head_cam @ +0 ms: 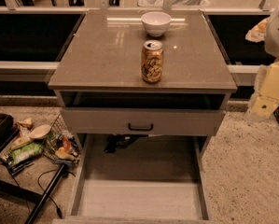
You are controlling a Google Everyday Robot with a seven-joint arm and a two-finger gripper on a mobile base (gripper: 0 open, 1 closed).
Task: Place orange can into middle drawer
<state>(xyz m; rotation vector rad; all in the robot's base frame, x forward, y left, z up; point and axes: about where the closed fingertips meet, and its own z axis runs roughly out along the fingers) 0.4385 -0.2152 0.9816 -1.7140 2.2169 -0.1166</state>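
The orange can (152, 61) stands upright near the front middle of the grey cabinet top (101, 55); it is gold-orange with pale swirls and a silver pull-tab top. Below it, the middle drawer (139, 200) is pulled far out towards me, showing a pale plank floor and thin side walls with nothing lying on the floor. My gripper (268, 94) is the pale yellow-white shape at the right edge of the view, to the right of the cabinet and well apart from the can. It holds nothing that I can see.
A white bowl (156, 22) sits behind the can at the back of the top. A grey drawer front with a black handle (140, 126) is above the open drawer. A wire basket of clutter (59, 146) and a black pole (45, 195) lie on the floor at left.
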